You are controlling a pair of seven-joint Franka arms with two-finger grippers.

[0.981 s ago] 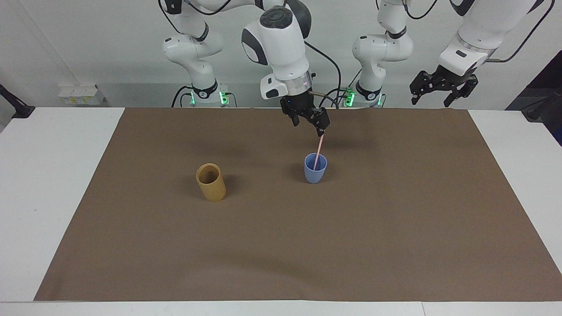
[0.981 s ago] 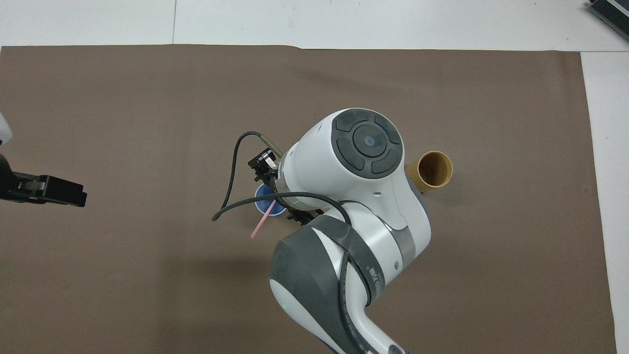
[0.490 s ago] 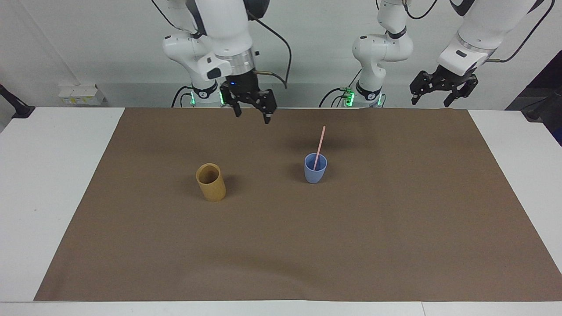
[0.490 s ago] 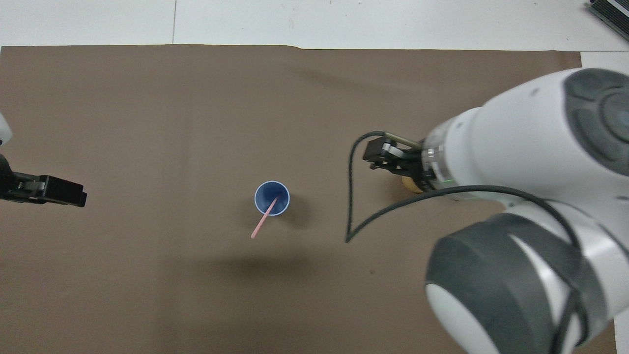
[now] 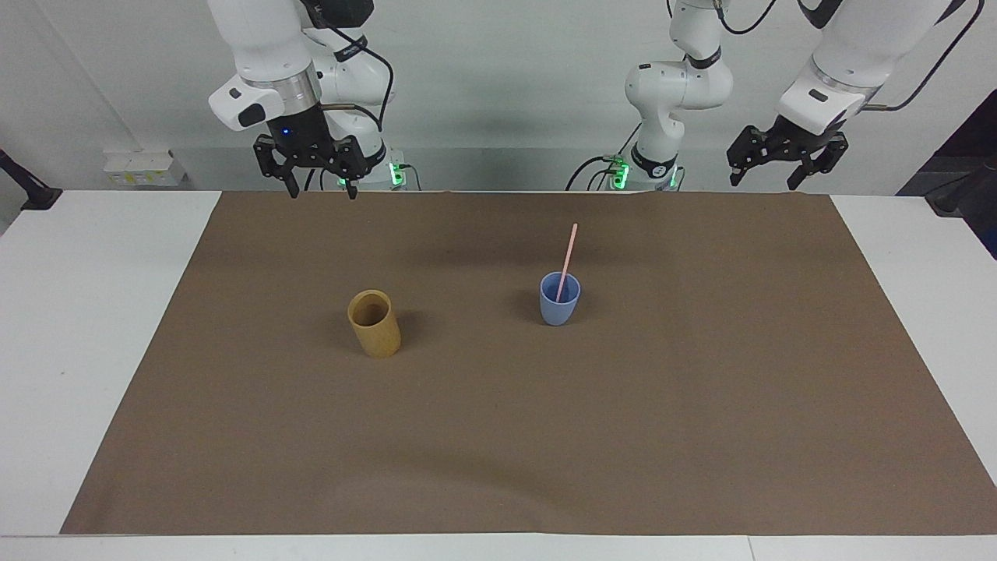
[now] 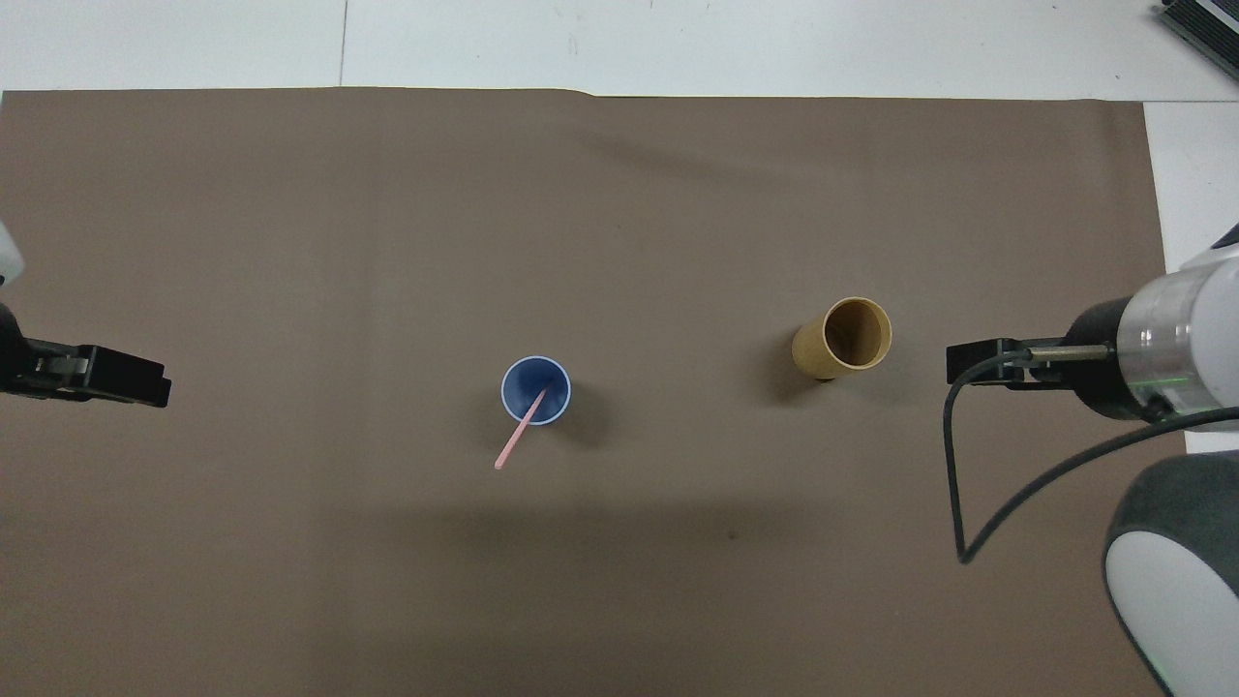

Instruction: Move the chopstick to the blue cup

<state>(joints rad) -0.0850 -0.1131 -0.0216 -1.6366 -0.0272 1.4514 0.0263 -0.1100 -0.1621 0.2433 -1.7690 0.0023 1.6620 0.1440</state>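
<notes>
At the upper left of the facing view I have the right gripper (image 5: 319,189) up in the air over the right arm's side of the brown mat (image 5: 701,436), its fingers spread and holding nothing. I read that as a clear-of-the-work pose, since nothing near it needs gripping. At the upper right of that frame the left gripper (image 5: 783,167) hangs over the left arm's side of the mat, also spread and empty; that arm is waiting. Moving out to the middle of the frame, the chopstick (image 5: 567,257) stands in the blue cup (image 5: 560,305), its lower end down inside and its upper end leaning over the rim toward the robots. From overhead the stick crosses the rim and juts to the lower left, which tells me the cup's wall is what props it up. The tan cup (image 5: 375,323) stands upright and empty toward the right arm's end, well apart. By my judgement the transfer is done.
</notes>
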